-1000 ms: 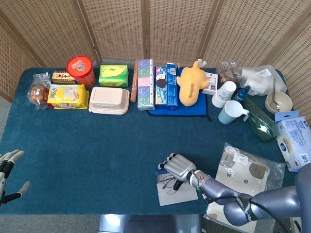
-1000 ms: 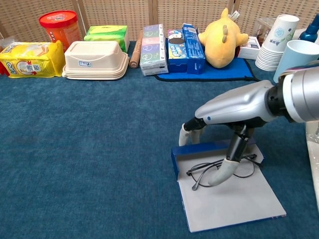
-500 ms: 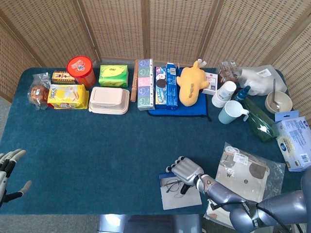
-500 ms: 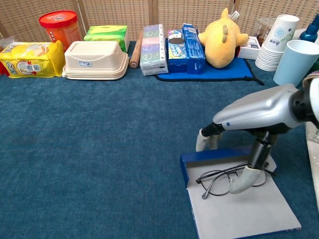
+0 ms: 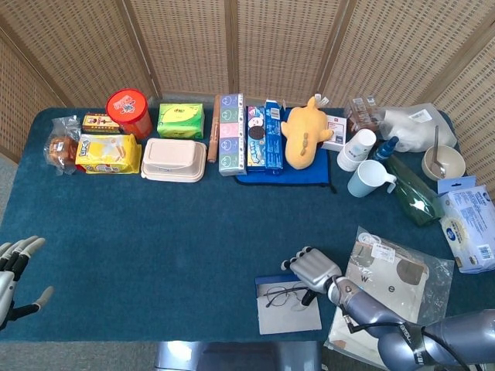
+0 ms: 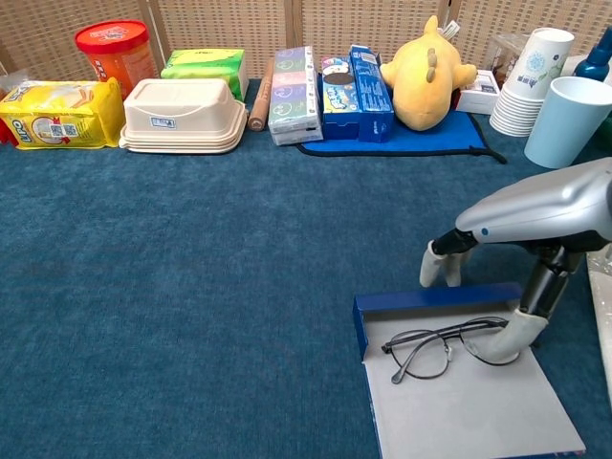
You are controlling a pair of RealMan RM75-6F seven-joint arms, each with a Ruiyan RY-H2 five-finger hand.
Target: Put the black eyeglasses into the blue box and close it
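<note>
- The black eyeglasses [image 6: 449, 341] lie flat inside the open blue box [image 6: 435, 298], on its pale grey lining, near the raised blue back wall; the head view shows them [image 5: 282, 294] at the table's near edge, right of centre.
- The right hand [image 6: 521, 287] arches over the box's right part, one fingertip [image 6: 507, 337] passing over the right lens of the eyeglasses, another finger [image 6: 432, 265] resting just behind the blue wall. Its fingers are spread and grip nothing.
- The left hand [image 5: 14, 267] hovers at the far left edge of the head view, fingers apart and empty, well away from the box.
- Just right of the box lies a clear plastic bag [image 5: 390, 274].
- Along the back of the blue tablecloth [image 5: 155, 224] stand a yellow plush toy [image 6: 426, 62], a cream lunch box [image 6: 184, 113] and a red canister [image 6: 115, 48].
</note>
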